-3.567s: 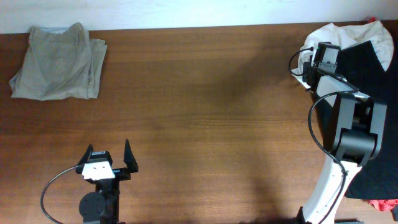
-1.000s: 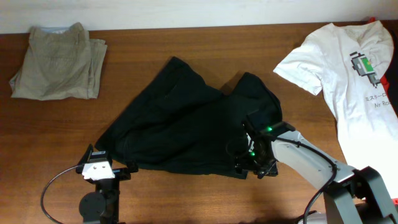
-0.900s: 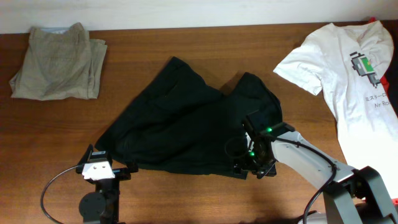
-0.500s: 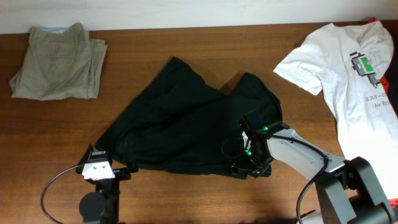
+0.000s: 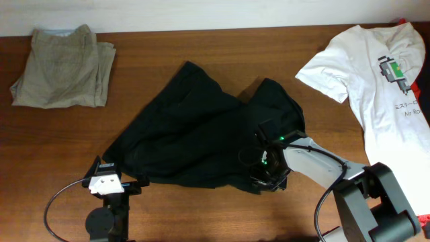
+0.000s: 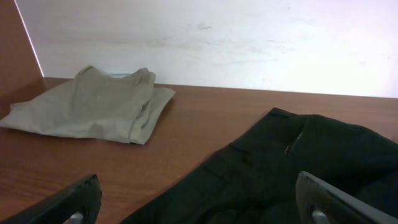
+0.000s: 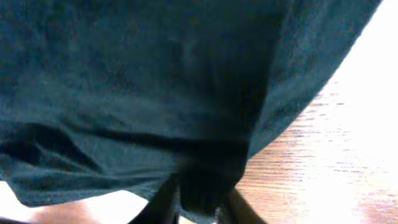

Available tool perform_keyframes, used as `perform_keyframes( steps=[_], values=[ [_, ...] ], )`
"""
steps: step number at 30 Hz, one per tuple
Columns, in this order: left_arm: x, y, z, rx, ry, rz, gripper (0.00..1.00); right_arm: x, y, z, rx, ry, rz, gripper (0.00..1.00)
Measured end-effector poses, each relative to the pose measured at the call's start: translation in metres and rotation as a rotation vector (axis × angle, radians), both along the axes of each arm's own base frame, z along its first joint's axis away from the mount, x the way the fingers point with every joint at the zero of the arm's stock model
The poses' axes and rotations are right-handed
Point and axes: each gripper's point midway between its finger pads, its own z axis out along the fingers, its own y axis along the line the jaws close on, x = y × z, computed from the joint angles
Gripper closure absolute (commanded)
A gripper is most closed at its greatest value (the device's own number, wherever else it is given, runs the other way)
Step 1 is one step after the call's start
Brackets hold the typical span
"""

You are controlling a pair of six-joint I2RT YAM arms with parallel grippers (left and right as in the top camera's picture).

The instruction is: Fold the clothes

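The large plain black cloth shorts (image 5: 195, 134) lie rumpled and unfolded in the middle of the brown wooden counter (image 5: 222, 60), their near hem pinched in the right tool (image 5: 267, 176), while the left tool (image 6: 199, 206) sits spread wide. The beige-khaki shorts (image 5: 64, 67) look folded at the far left; the white printed T-shirt (image 5: 369, 67) lies unfolded at the right.

Three garments on one table (image 5: 201, 47): one black shorts (image 5: 195, 134) at center, one khaki shorts (image 5: 64, 67) upper left, one T-shirt (image 5: 376, 74) upper right. Two grippers: left gripper (image 5: 119, 173) lower left, right gripper (image 5: 266, 177) lower middle.

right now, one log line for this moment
right tool: shut on black shorts | left tool: open | khaki shorts: folded | T-shirt: spread flat
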Motion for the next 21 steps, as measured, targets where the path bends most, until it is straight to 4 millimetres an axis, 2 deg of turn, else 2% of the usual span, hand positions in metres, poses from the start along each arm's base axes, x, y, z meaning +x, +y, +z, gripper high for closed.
perform_keyframes(
  steps=[2,4,5,6,7,8,9,10,12,16,21],
  values=[
    [0.0,0.0,0.0,0.0,0.0,0.0,0.01,-0.002,-0.001,0.0,-0.006,0.012,-0.001,0.96],
    [0.0,0.0,0.0,0.0,0.0,0.0,0.01,-0.01,-0.019,0.006,-0.099,0.061,-0.002,0.96],
    [0.0,0.0,0.0,0.0,-0.001,0.0,0.01,-0.008,-0.032,0.017,-0.167,0.063,-0.005,0.96],
    [0.0,0.0,0.0,0.0,0.0,0.0,0.01,0.002,-0.056,0.051,-0.273,0.018,-0.021,0.96],
    [0.0,0.0,0.0,0.0,0.0,0.0,0.01,0.019,-0.065,0.075,-0.29,-0.082,-0.049,0.96],
    [0.0,0.0,0.0,0.0,0.0,0.0,0.01,0.025,-0.073,0.094,-0.298,-0.131,-0.072,0.96],
    [0.0,0.0,0.0,0.0,0.0,0.0,0.01,0.035,-0.083,0.139,-0.278,-0.298,-0.108,0.96],
    [0.0,0.0,0.0,0.0,0.0,0.0,0.01,0.033,-0.086,0.157,-0.265,-0.362,-0.114,0.96],
    [0.0,0.0,0.0,0.0,0.001,0.0,0.01,0.013,-0.094,0.187,-0.236,-0.463,-0.128,0.96],
    [0.0,0.0,0.0,0.0,0.0,0.0,0.01,-0.002,-0.098,0.214,-0.184,-0.595,-0.151,0.96],
    [0.0,0.0,0.0,0.0,0.0,0.0,0.01,-0.011,-0.103,0.216,-0.193,-0.59,-0.184,0.96]
  ],
)
